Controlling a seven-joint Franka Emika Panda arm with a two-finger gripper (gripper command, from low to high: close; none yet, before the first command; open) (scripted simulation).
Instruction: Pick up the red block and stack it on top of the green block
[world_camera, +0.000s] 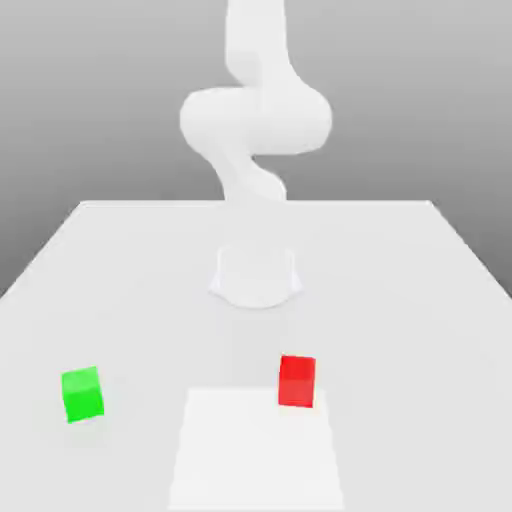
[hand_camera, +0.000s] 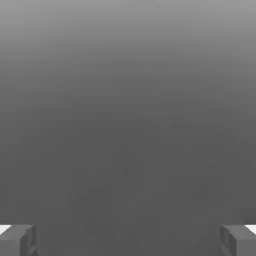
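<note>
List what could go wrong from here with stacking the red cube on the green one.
The matte red cube sits beside no support, so an off-centre grasp might push it along the white tabletop.

The matte green cube stands well apart from it, toward the exterior view's left, and slightly turned; a carried cube could slip, or land misaligned and topple.

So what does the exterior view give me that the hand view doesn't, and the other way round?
Exterior view: the arm and the table, with the green block toward the view's left and the red block by the far edge of a paler patch.
Hand view: the fingers, spread wide apart with nothing between them.
Both: part of the robot against a grey backdrop.
</note>
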